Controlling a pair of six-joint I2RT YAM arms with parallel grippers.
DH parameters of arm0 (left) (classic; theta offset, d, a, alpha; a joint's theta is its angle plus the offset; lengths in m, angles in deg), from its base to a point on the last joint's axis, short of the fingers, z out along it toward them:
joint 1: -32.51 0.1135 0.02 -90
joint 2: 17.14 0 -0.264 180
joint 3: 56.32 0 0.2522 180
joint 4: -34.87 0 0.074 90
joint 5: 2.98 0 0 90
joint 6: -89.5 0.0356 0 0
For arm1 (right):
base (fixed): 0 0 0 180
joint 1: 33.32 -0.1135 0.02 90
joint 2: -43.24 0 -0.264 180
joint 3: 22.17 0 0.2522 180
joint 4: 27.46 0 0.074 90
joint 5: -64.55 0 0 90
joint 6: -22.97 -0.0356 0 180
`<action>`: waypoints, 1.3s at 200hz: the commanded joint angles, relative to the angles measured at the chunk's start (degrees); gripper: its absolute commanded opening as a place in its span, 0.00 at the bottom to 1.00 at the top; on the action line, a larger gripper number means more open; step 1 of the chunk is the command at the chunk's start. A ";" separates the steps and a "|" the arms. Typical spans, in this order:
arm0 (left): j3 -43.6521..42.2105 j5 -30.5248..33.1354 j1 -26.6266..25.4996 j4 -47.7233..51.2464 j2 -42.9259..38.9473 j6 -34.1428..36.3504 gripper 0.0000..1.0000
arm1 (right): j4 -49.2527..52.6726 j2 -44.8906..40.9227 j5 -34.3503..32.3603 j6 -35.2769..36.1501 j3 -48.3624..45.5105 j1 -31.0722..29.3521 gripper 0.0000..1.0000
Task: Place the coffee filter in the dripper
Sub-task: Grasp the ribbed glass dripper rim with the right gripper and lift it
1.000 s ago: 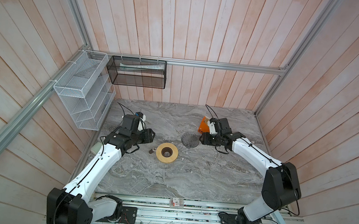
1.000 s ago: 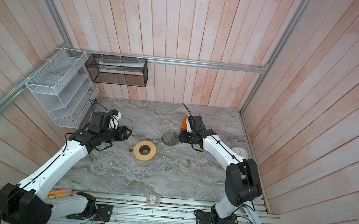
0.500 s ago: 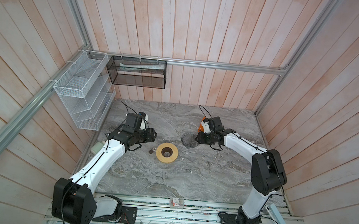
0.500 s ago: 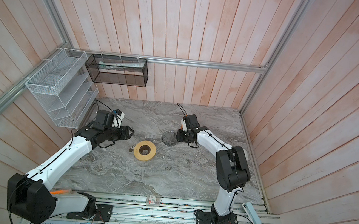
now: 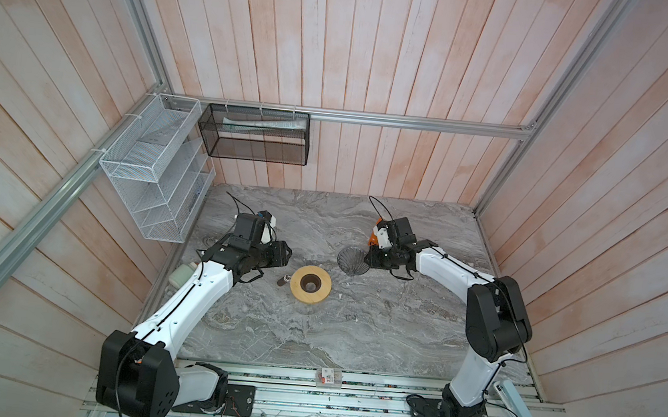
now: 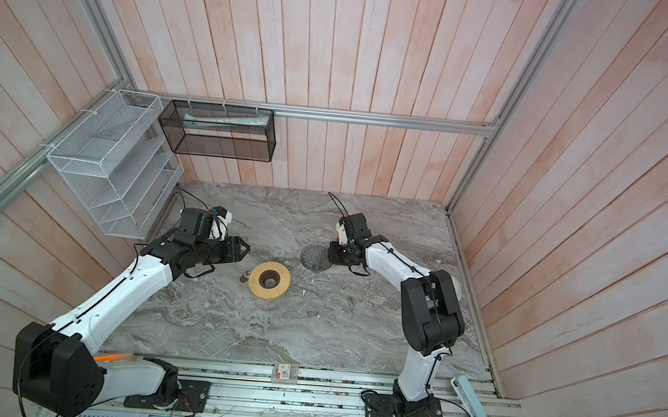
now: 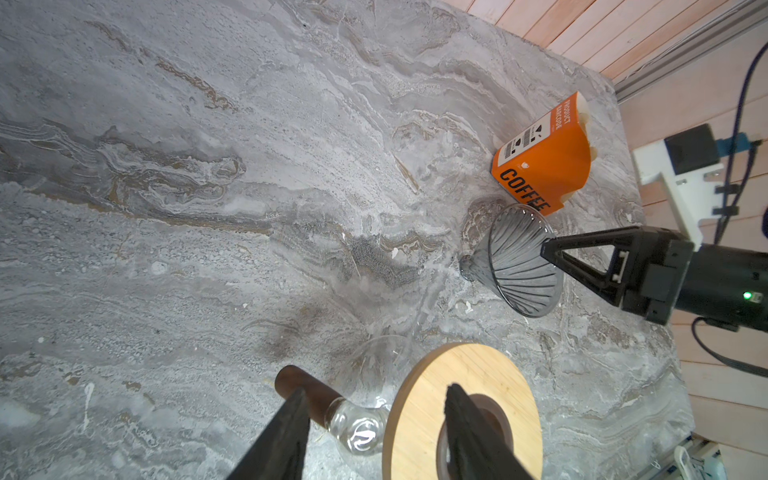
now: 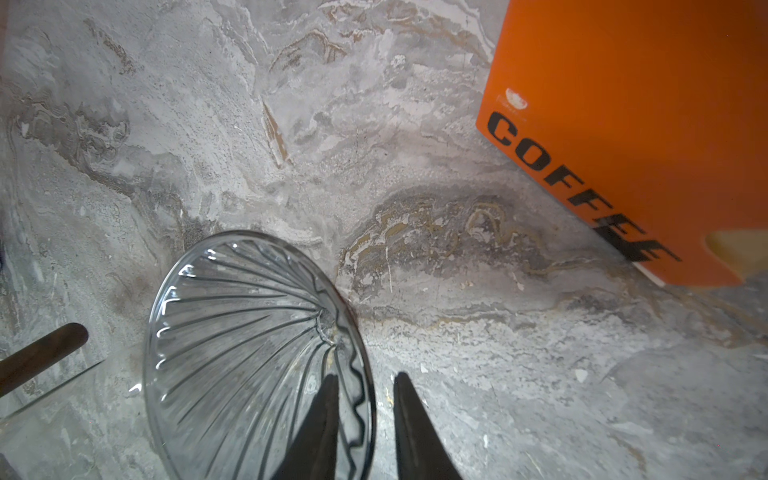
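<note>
Two narrow-set jaws of the right gripper point(image 8: 363, 378) are straddling the rim of the upright dripper point(image 5: 353, 261), probably to grip it, while the coffee filter point(image 8: 731, 249) is sitting in the orange box point(image 7: 544, 158) at its one o'clock and the left gripper point(image 7: 376, 390) is hovering half-open, empty.

The marbled worktop point(image 5: 354, 328) held the upright dripper point(image 5: 353, 260) mid-frame, an orange box point(image 5: 372, 239) upper right, a glass vessel point(image 5: 282, 282) lower left.

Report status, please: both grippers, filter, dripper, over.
Left gripper open, over glass vessel. Right gripper closing, astride rim of dripper, standing upright, empty. Coffee filter in orange box. No obstruction seen.
</note>
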 commanded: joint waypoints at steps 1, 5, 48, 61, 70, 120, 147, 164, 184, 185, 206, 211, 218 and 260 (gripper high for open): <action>-0.55 -0.63 0.26 -1.33 -1.22 0.26 0.55 | -0.19 1.58 0.89 -0.01 0.57 -0.04 0.24; -0.55 -0.59 0.26 -1.32 -1.23 0.29 0.55 | -0.19 1.68 0.87 0.01 0.52 -0.04 0.22; -0.66 -0.39 0.26 -1.23 -1.40 0.41 0.55 | 0.06 1.86 1.09 0.09 0.83 -0.08 0.02; -0.62 -0.33 0.26 -1.23 -1.49 0.51 0.55 | 0.50 1.73 1.09 0.10 1.21 -0.10 0.00; -0.62 -0.37 0.26 -1.15 -1.57 0.49 0.54 | 0.76 1.39 1.13 0.18 1.43 -0.12 0.00; -0.14 -0.99 0.26 -0.97 -2.34 0.56 0.54 | 3.21 -1.30 2.89 0.17 4.16 -0.12 0.00; 0.21 -1.27 0.26 -0.46 -2.96 0.67 0.54 | 5.56 -3.91 4.54 0.12 6.51 -0.12 0.00; 0.28 -1.45 0.26 -0.33 -3.63 0.70 0.52 | 7.66 -5.47 6.42 0.36 8.52 -0.17 0.00; 0.34 -2.37 0.26 -0.47 -4.45 0.54 0.52 | 9.72 -7.19 8.37 0.31 10.73 -0.54 0.00; 0.34 -2.40 0.26 -0.45 -4.50 0.53 0.52 | 9.82 -7.28 8.44 0.30 10.81 -0.55 0.00; 0.25 -2.70 0.17 -0.30 -5.40 0.75 0.52 | 12.06 -8.71 11.07 0.34 13.29 -1.55 0.00; 0.25 -2.90 0.06 -0.11 -5.65 0.93 0.52 | 12.59 -8.86 11.47 0.39 13.91 -1.90 0.00; 0.30 -3.05 -0.28 0.14 -6.04 1.49 0.52 | 13.41 -9.13 11.87 0.47 14.78 -2.58 0.00; -0.48 -3.00 -2.82 0.22 -8.95 2.02 0.52 | 16.98 -10.08 11.99 1.48 18.85 -7.99 0.00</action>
